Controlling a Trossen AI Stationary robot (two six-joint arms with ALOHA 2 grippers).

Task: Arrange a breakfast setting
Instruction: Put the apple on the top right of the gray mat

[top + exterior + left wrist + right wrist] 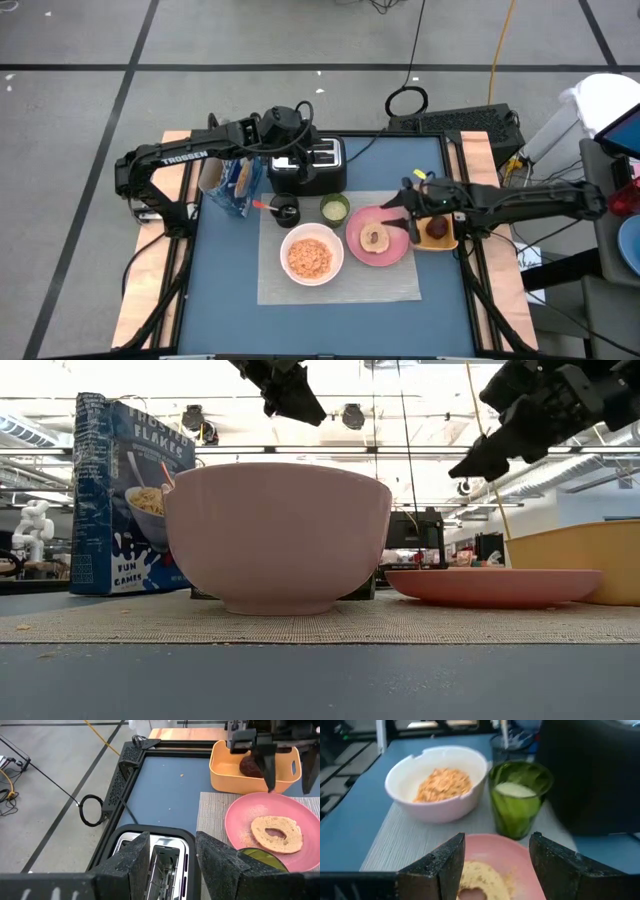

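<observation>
Overhead, the grey mat (340, 262) lies mid-table with the white bowl (311, 255) of cereal near its centre. From the bowl, the pink plate (378, 238) — carrying a bagel half (375, 238) — sits at two o'clock, the green cup (334, 208) at one o'clock, and the black cup (287, 212) with the red-handled spoon (263, 206) at eleven o'clock. The blue cereal box (232, 185) stands at ten o'clock, off the mat. The left gripper (171, 865) hovers over the toaster (312, 165), fingers apart and empty. The right gripper (496, 862) — fingers also spread, holding nothing — hangs above the plate's upper-right edge, beside the orange tray (440, 232).
</observation>
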